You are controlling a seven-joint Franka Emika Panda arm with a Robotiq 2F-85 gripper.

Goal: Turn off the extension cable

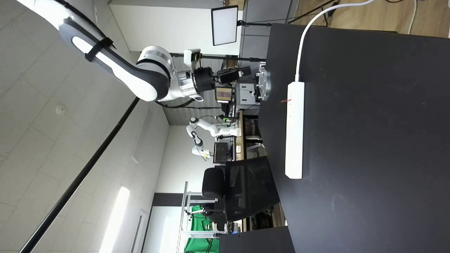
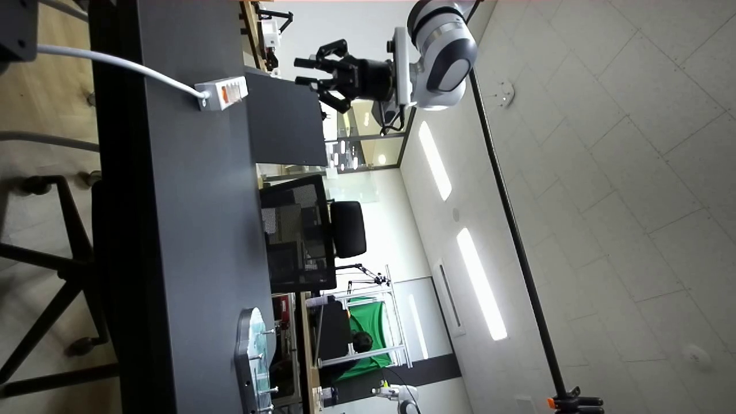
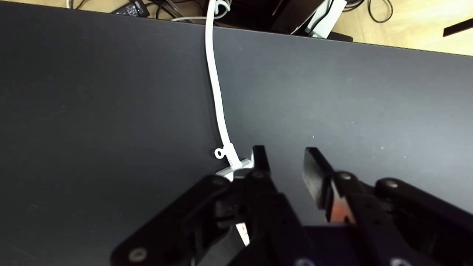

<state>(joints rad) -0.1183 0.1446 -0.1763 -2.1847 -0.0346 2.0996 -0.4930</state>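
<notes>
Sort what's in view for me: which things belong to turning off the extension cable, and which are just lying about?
For the job:
Extension cable, white, lying on the dark table
White cord from its end
Gripper, open, nothing between its fingers

Just about:
Round plate with metal posts, on the table
Black chair
Green cloth, background

On the extension cable I note a red detail at the edge, too small for me to identify. In the wrist view my gripper is blurred and conceals most of the extension cable's bar. The cord is cut off at that view's top edge; in an exterior view it passes behind a dark object, itself cut by the left edge and unidentifiable. The arm is cropped at the top in both exterior views.
</notes>
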